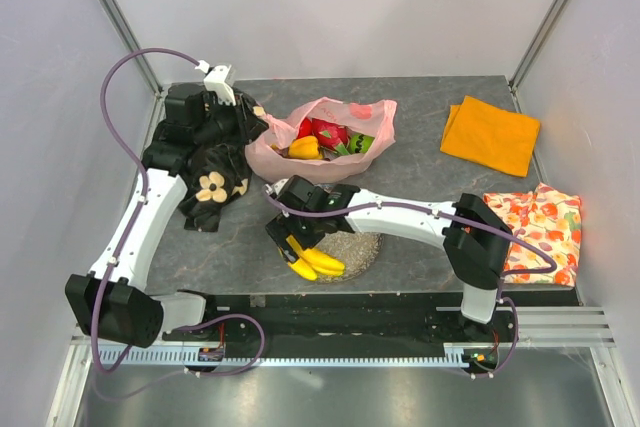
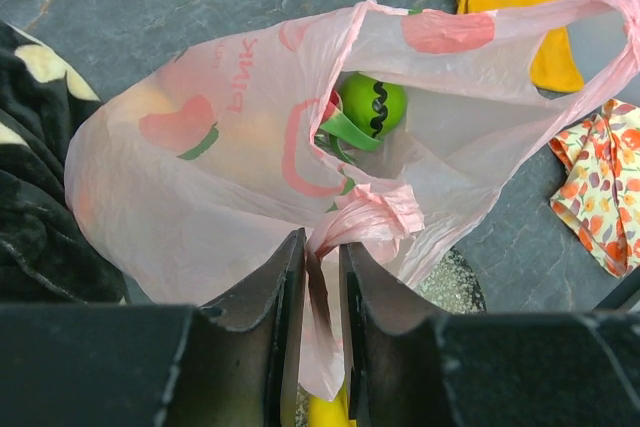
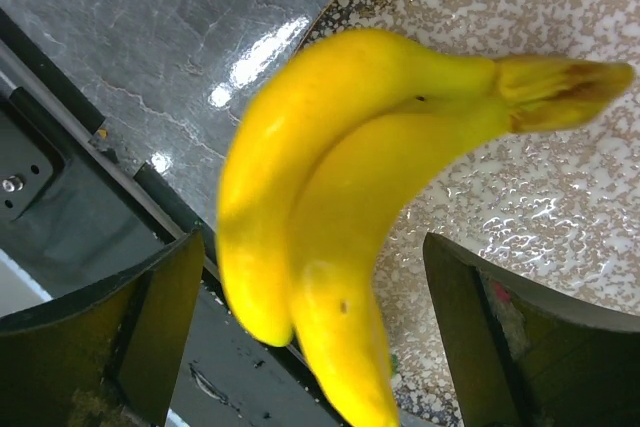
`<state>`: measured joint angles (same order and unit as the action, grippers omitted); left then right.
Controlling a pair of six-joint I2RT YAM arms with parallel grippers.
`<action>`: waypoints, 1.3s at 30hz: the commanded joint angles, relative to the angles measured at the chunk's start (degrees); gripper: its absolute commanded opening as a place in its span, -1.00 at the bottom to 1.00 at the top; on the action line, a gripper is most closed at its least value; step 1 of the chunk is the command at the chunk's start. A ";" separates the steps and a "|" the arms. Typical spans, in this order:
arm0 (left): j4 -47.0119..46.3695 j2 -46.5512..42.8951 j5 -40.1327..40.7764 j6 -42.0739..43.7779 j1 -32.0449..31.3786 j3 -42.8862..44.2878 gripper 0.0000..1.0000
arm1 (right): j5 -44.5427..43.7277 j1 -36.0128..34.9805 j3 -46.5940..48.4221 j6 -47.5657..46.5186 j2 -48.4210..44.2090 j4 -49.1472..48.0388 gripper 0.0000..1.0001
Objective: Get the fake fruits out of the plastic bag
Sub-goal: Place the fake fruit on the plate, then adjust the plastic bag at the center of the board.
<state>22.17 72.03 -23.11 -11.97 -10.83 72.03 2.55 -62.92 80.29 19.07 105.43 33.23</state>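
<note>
The grey stone-patterned tabletop (image 1: 420, 137) carries everything. The plastic bag (image 1: 290, 152), pink and crinkled, lies open near the middle of the far edge, slightly toward the far-left corner. A black cloth with pale flowers (image 1: 215, 185) lies heaped beside it near the left edge. A red-and-orange floral cloth (image 1: 540, 227) lies at the right edge, and an orange cloth (image 1: 490, 134) toward the far-right corner.

The round glitter plate (image 1: 362, 247) sits at the middle of the near edge. The right end effector (image 3: 312, 247) hangs over it, released, its fingers spread wide on either side of the banana bunch (image 1: 315, 262) without touching it. The bunch lies on the plate with its tips past the rim toward the near edge.

The left end effector (image 2: 322, 247) is clenched on a bunched fold of the bag's rim.

Inside the bag show a pink-red dragon fruit (image 1: 328, 133), a green ball (image 2: 372, 105) and a yellow-orange piece (image 1: 304, 148).
</note>
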 commanded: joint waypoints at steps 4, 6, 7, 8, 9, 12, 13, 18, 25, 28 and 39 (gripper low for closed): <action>-2.05 -0.57 -1.50 -1.48 0.37 2.24 -0.48 | 7.82 2.97 3.37 -2.63 -2.51 0.51 0.96; -1.70 -1.10 -1.32 -0.96 0.37 2.24 -0.48 | 9.14 5.16 5.04 -4.03 -3.29 2.44 0.96; -1.43 -1.36 -1.32 -0.78 0.37 2.24 -0.48 | 9.58 5.95 5.75 -4.65 -3.47 3.15 0.96; -1.34 -1.54 -1.06 -0.26 0.37 2.24 -0.47 | 10.71 7.79 7.84 -6.66 -3.73 4.11 0.96; -1.17 -2.06 -0.97 0.01 0.37 2.24 -0.47 | 11.94 8.50 9.34 -8.16 -4.00 6.30 0.96; -0.47 -2.24 -0.88 0.37 0.37 2.41 -0.46 | 17.90 11.75 17.68 -15.19 -4.18 10.60 0.96; -0.03 -2.16 -1.14 0.37 0.37 2.41 -0.46 | 18.72 12.46 19.97 -16.86 -4.35 11.23 0.96; 1.21 -2.33 -3.60 1.33 0.37 1.19 -0.97 | 12.22 20.01 27.98 -15.30 -6.64 7.65 0.86; 1.64 -3.12 -10.01 -0.52 0.20 -0.22 -0.97 | 6.15 23.36 25.11 -36.59 -3.39 7.55 0.12; 2.78 -3.04 -9.67 1.41 0.20 -0.48 -0.97 | 5.72 25.90 21.41 -42.00 -0.76 7.28 -0.13; 5.34 -0.40 -5.54 4.24 -2.52 -5.22 -0.97 | -3.85 47.26 12.38 -36.12 2.16 7.90 -0.33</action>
<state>26.83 70.76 -30.41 -9.96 -11.53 68.42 4.36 -20.84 97.19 -17.10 113.97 40.34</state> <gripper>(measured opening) 0.029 0.336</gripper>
